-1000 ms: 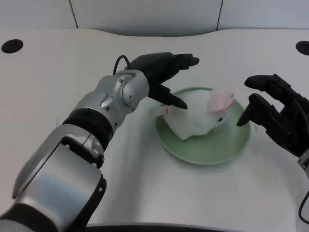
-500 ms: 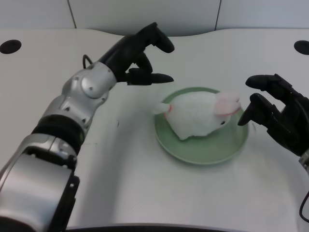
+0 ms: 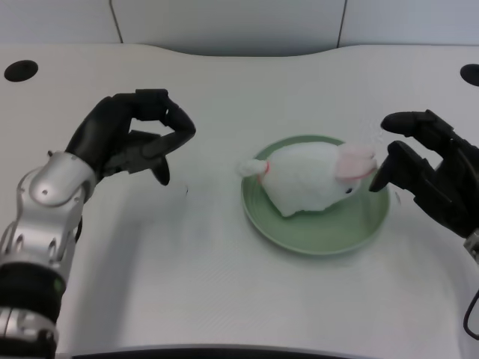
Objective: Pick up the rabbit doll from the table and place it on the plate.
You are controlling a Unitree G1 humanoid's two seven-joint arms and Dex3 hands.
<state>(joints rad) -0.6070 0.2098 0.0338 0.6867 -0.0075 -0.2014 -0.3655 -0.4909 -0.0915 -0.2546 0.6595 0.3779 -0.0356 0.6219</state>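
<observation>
Rabbit [image 3: 308, 185] lies on the plate [image 3: 314, 238], body over the plate's centre, tail end poking past the left rim, pink-eared head toward the right. Placement looks done.

Handling, my read: plush, so light, soft and compressible. It won't slip much and won't break. It deforms under a grip, so it would sag if lifted by an ear or the tail. If it needs re-seating, take it across the fat mid-body from above, fingers on the two long sides. Ears and tail are too thin and floppy to hold reliably. Plate is shallow and smooth and could slide if the doll gets dragged instead of lifted.

Left hand [image 3: 131, 138] is well left of the plate, above the table [image 3: 224, 299], clear of rabbit and plate. Fingers are curled inward, tips drawn near the thumb, and there's nothing in them. Empty, loosely closed, not spread. It doesn't touch the table but hovers well over it.

Right hand [image 3: 430, 176] sits near the plate's right rim, touching nothing as far as I can see.
</observation>
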